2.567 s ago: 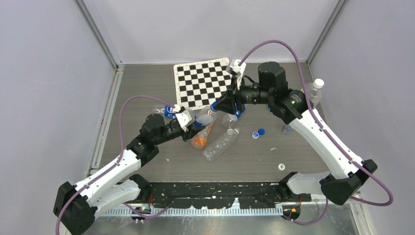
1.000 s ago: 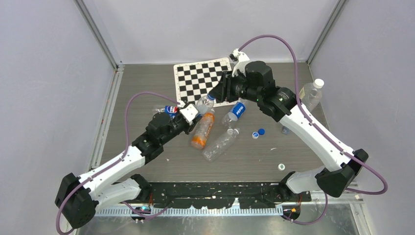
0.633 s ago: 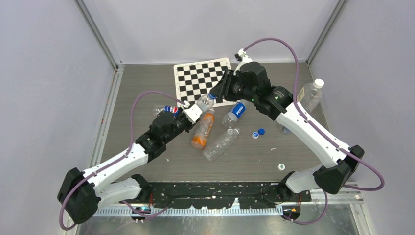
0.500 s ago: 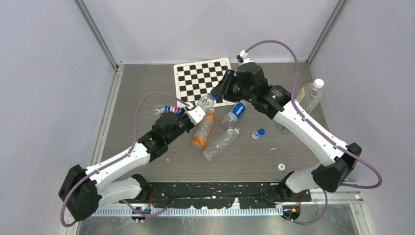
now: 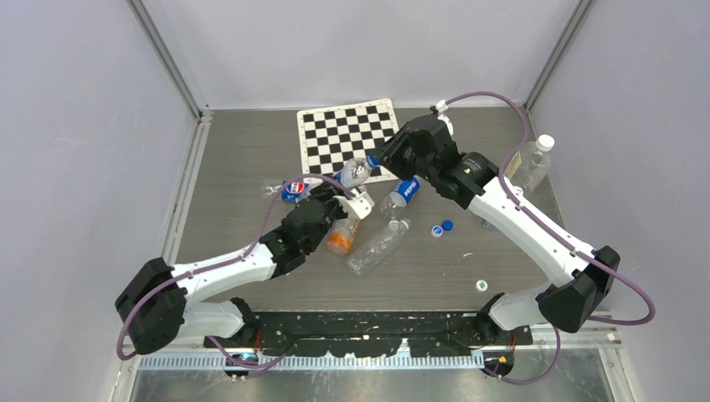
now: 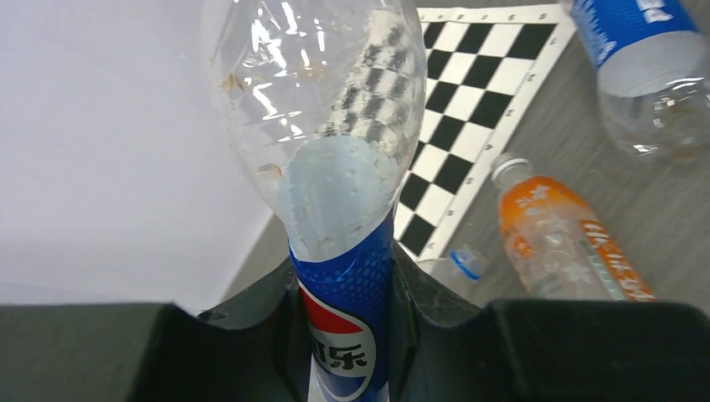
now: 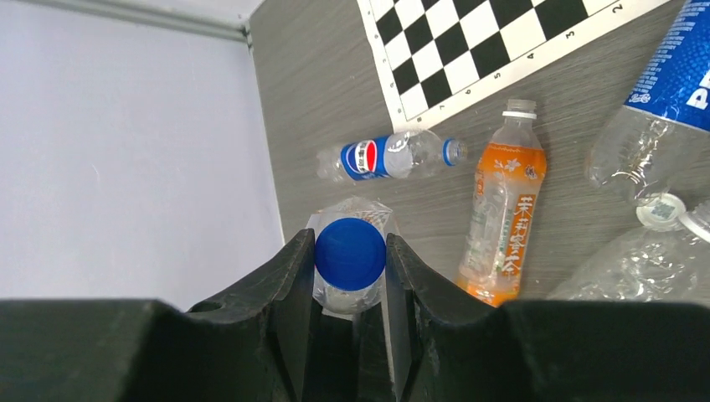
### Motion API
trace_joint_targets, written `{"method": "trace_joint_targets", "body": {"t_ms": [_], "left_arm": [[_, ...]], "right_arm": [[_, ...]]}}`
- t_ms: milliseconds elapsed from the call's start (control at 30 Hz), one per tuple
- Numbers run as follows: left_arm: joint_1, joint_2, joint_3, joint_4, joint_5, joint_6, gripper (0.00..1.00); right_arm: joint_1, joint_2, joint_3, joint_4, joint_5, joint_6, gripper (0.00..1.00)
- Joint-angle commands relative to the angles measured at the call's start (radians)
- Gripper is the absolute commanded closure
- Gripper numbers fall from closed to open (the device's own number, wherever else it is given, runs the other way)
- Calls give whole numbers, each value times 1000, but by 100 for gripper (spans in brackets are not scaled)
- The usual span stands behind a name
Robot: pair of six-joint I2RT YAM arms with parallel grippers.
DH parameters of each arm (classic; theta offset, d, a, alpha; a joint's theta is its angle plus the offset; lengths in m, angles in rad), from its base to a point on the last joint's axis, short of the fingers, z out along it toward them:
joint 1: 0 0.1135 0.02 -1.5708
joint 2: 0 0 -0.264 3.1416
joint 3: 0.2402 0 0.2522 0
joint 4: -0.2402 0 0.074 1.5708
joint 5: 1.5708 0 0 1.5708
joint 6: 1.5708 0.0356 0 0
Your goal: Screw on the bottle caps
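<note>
Blue cap (image 7: 350, 254): on the neck of a clear bottle (image 7: 356, 216), at the checkerboard's (image 5: 345, 138) near edge (seen from above)
Right fingers (image 7: 293, 289): pinching that cap from both sides
Left fingers (image 6: 272, 322): clamped on the label of a Pepsi bottle (image 6: 339, 209)
Loose caps (image 5: 447, 224): two lying together on the desk (image 5: 251, 151), near a blue-labelled bottle (image 5: 406, 188)
</note>
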Motion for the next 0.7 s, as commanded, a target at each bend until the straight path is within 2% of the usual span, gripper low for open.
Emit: {"method": "trace_joint_targets", "body": {"t_ms": [0, 167, 233, 300, 367, 400, 433, 467, 567, 667], "left_arm": [[-115, 36, 40, 481, 83, 220, 68], [-135, 73, 17, 540, 42, 251, 68], [-134, 72, 5, 543, 13, 241, 68], [-134, 66, -4, 521, -15, 226, 68], [-134, 51, -10, 466, -49, 196, 68], [-133, 40, -11, 427, -66, 177, 68], [-133, 30, -14, 387, -80, 159, 68], [-130, 21, -15, 346, -93, 130, 68], [-112, -17, -16, 208, -105, 44, 68], [-77, -60, -6, 31, -66, -54, 68]], "right_arm": [[57, 23, -32, 72, -81, 184, 99], [61, 19, -39, 93, -69, 270, 97], [61, 7, -32, 99, -50, 259, 90], [61, -10, -22, 88, -25, 227, 79], [61, -31, -14, 77, 0, 184, 59], [61, -39, -10, 77, 9, 146, 53], [61, -54, -9, 73, 23, 124, 43], [61, -63, -7, 68, 36, 80, 38], [58, -106, -7, 52, 83, -12, 11], [42, -133, 1, 35, 65, -119, 7]]}}
